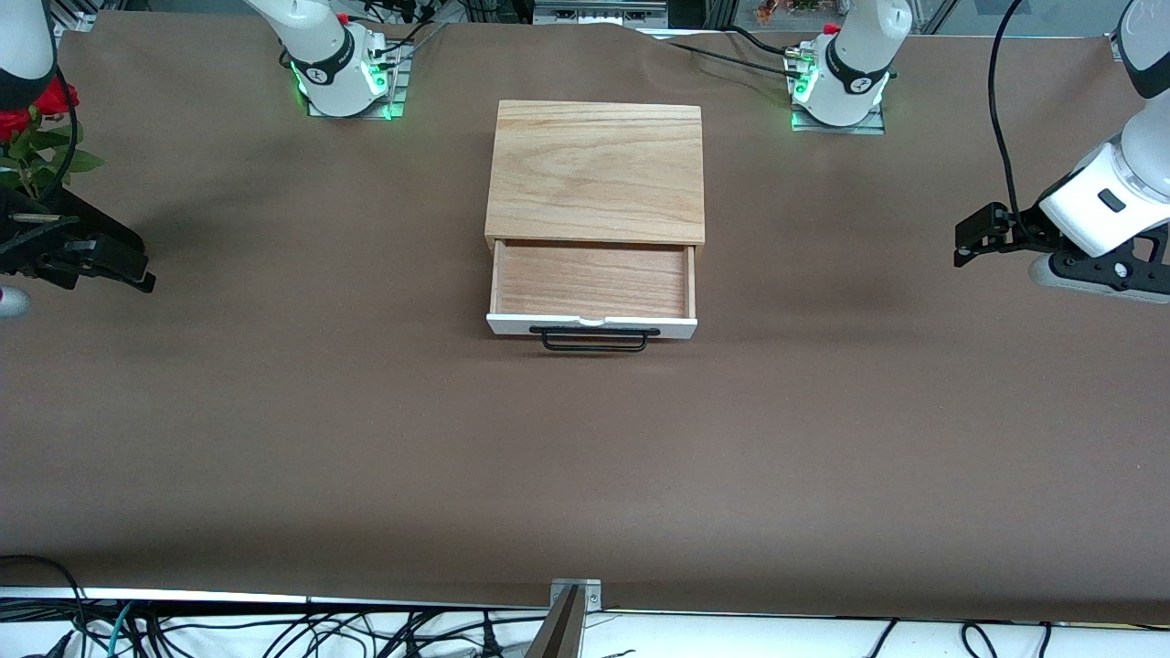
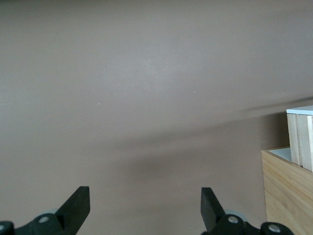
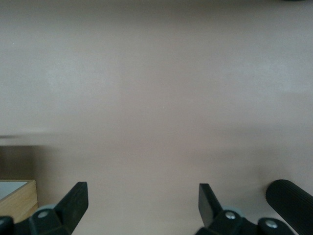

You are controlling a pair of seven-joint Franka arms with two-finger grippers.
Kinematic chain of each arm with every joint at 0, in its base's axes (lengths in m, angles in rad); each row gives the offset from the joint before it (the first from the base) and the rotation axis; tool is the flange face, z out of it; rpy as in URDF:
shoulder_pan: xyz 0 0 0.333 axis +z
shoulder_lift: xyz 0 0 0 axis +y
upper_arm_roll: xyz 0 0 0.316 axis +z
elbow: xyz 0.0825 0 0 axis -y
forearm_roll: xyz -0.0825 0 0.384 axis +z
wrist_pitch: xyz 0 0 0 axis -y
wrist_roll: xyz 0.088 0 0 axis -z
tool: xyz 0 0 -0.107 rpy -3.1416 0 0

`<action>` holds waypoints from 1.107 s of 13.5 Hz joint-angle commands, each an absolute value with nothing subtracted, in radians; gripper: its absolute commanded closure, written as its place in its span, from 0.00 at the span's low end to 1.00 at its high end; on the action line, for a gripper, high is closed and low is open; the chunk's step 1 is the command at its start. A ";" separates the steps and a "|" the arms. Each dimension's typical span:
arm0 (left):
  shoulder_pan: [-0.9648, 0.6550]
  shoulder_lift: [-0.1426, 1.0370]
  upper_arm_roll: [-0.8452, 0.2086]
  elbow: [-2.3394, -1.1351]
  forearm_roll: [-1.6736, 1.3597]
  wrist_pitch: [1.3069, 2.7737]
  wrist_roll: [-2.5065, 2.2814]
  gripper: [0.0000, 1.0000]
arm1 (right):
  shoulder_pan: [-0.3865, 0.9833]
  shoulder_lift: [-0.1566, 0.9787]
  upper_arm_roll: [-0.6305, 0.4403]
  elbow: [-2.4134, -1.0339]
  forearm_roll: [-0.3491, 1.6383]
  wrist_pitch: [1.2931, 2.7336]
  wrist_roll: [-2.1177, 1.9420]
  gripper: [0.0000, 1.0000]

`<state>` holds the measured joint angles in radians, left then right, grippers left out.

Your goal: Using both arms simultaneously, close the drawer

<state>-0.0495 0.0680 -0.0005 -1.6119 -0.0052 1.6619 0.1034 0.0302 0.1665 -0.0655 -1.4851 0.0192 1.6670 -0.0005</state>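
Beside the open drawer (image 1: 592, 283), both end effectors (image 2: 145, 205) (image 3: 143, 203) hover wide, unlabeled.

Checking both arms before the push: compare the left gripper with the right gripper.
The left gripper hangs over bare table toward the left arm's end; the right gripper hangs toward the right arm's end, beside red roses. Both show open jaws, both clear of the pulled-out drawer.

**Oak, white and black on brown**

The box (image 1: 599, 169) was light oak with wavy grain; the drawer (image 1: 592, 281) had a white front and black handle (image 1: 594, 339). Plain brown table (image 1: 585, 457) lay under both black grippers (image 2: 145, 205) (image 3: 143, 203)
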 commanded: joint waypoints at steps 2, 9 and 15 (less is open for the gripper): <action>-0.043 0.077 -0.006 -1.582 -0.020 1.635 0.101 0.00 | 0.026 0.169 -0.063 -1.493 0.017 1.647 0.003 0.00; -0.060 0.121 -0.009 -1.583 -0.020 1.632 0.109 0.00 | 0.067 0.187 -0.046 -1.491 0.038 1.664 0.008 0.00; -0.061 0.234 -0.089 -1.583 -0.222 1.673 0.100 0.00 | 0.237 0.282 -0.045 -1.491 0.115 1.839 0.005 0.00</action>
